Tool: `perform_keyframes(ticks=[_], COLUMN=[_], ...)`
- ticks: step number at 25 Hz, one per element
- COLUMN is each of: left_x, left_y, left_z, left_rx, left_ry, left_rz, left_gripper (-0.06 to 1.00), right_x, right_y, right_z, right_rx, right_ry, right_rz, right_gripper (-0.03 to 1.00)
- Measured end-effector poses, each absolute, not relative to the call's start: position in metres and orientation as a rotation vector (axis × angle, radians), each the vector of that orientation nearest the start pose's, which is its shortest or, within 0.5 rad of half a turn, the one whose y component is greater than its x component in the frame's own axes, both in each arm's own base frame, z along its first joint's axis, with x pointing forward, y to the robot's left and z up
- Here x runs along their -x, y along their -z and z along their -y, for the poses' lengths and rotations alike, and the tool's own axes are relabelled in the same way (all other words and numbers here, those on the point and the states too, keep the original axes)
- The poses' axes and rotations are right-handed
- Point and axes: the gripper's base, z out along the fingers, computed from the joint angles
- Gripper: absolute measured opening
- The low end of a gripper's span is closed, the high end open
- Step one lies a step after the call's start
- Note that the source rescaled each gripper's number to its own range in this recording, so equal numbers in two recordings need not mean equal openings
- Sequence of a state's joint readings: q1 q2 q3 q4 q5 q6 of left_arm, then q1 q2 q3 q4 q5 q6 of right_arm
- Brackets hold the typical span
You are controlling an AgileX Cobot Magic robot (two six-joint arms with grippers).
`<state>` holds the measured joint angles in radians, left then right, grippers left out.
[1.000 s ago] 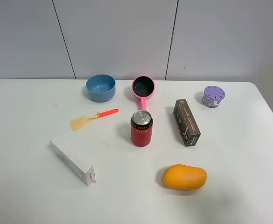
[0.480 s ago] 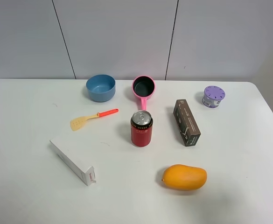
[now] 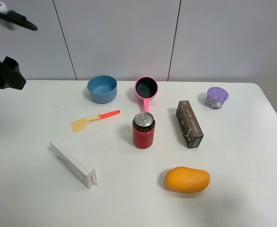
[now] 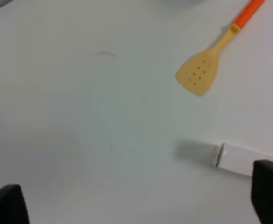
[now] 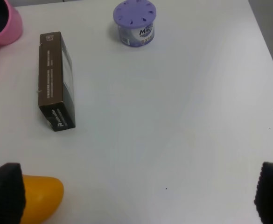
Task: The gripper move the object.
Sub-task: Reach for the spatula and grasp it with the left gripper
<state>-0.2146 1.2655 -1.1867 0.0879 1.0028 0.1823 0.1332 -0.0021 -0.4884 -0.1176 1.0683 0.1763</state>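
Observation:
The object, a small spatula (image 3: 93, 119) with a pale yellow slotted blade and red-orange handle, lies flat on the white table (image 3: 29, 142), left of centre. My left gripper (image 3: 8, 75) hovers high over the table's far left edge, well apart from the spatula. In the left wrist view the spatula (image 4: 206, 70) lies well beyond the open, empty left gripper (image 4: 136, 205), whose fingertips (image 4: 5, 205) stand wide apart. My right gripper (image 5: 136, 196) is open and empty above the right side of the table; it is out of the exterior view.
A blue bowl (image 3: 102, 88) and a pink saucepan (image 3: 145, 88) stand at the back. A red can (image 3: 143, 130), a brown box (image 3: 189, 124), a purple container (image 3: 217, 97), a mango (image 3: 187, 179) and a white box (image 3: 74, 163) stand around.
My left arm has come into the exterior view at the upper left; before, no arm showed. The objects on the table have not moved.

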Motion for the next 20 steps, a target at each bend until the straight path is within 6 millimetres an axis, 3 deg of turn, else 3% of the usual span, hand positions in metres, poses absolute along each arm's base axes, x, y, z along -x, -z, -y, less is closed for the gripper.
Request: perform_keyframes(ticks=[11,20], left_x=[-0.313,-0.345], left_y=[-0.289,-0.23], left_z=[0.051,0.062], left_rx=[-0.671,-0.87], left_ry=[-0.138,-0.089], left_rz=[-2.596,-2.636], left_gripper=[1.0,1.0], right_x=[0.003,0.003], right_y=[-0.274,-0.274], right_z=[0.01,0.01], right_rx=[-0.05,-0.05], right_ry=[-0.051,-0.051], right_rz=[-2.055,-2.055], right_gripper=[1.0,1.0])
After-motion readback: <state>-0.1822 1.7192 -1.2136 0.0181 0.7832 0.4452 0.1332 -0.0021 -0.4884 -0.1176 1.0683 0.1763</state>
